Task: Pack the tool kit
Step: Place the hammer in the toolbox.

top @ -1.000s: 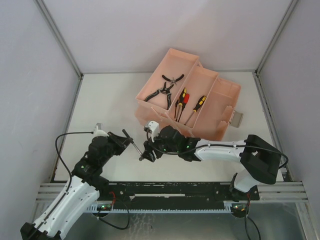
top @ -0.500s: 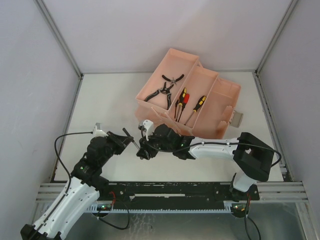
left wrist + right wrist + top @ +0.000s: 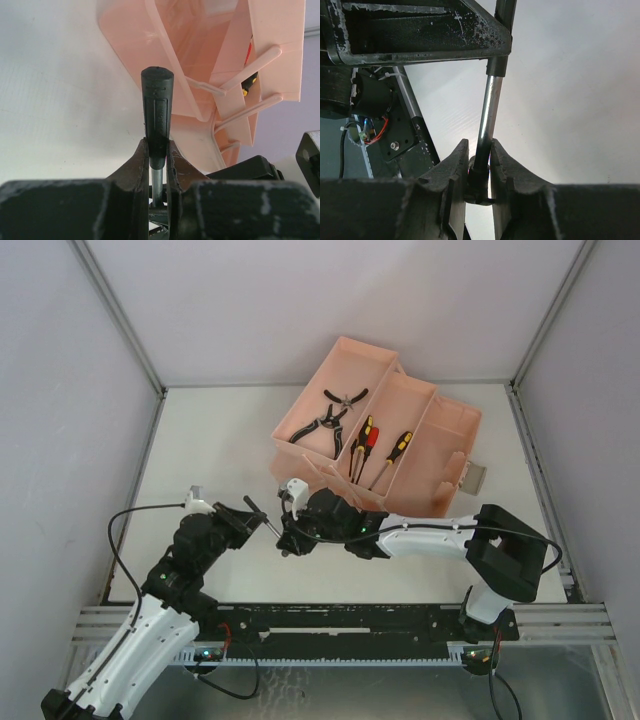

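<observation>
Pink plastic toolbox [image 3: 455, 430] standing open at table's [image 3: 210, 440] 1 o'clock, stepped trays carrying pliers [image 3: 322, 422] and screwdrivers [image 3: 365, 438]. Bare white surface lying open from 9 to 11 o'clock. Driver [image 3: 157, 107] sitting between both arms near 8 o'clock, just off box's near corner. Left gripper [image 3: 157, 150] clamping driver's ribbed black handle. Right gripper [image 3: 479, 152] pinching smooth steel shaft [image 3: 490, 107]. Driver's black end sticking out past right fingers [image 3: 452, 170]. Lower box compartment showing only partly, its contents not making out.

right gripper [image 3: 288, 541] moved left, now closer to left gripper [image 3: 261, 523]
</observation>
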You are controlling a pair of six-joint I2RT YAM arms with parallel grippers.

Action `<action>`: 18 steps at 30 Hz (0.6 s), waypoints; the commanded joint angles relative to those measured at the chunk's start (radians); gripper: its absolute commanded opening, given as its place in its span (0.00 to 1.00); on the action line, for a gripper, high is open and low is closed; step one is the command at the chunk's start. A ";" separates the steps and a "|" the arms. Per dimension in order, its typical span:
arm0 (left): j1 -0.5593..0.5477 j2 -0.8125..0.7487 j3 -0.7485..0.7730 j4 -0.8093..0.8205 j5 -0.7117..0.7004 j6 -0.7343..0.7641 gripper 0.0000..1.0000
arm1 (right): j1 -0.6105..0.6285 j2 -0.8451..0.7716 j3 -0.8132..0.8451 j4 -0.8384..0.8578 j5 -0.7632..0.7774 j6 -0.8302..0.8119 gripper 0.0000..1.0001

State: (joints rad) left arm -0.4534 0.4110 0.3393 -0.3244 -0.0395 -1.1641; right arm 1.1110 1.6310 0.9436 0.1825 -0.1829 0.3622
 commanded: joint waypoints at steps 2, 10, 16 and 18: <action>-0.004 0.001 -0.019 0.051 0.030 -0.019 0.00 | 0.009 -0.038 0.045 0.018 0.033 0.011 0.00; -0.004 0.012 -0.021 0.049 0.037 -0.015 0.02 | 0.009 -0.056 0.044 0.011 0.042 0.024 0.00; -0.004 0.039 -0.008 0.042 0.038 -0.003 0.11 | 0.009 -0.070 0.044 0.000 0.040 0.028 0.00; -0.004 0.040 -0.008 0.042 0.035 -0.002 0.14 | 0.009 -0.074 0.044 -0.004 0.040 0.028 0.00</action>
State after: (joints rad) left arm -0.4534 0.4435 0.3393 -0.3077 -0.0181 -1.1679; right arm 1.1145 1.6142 0.9436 0.1478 -0.1608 0.3714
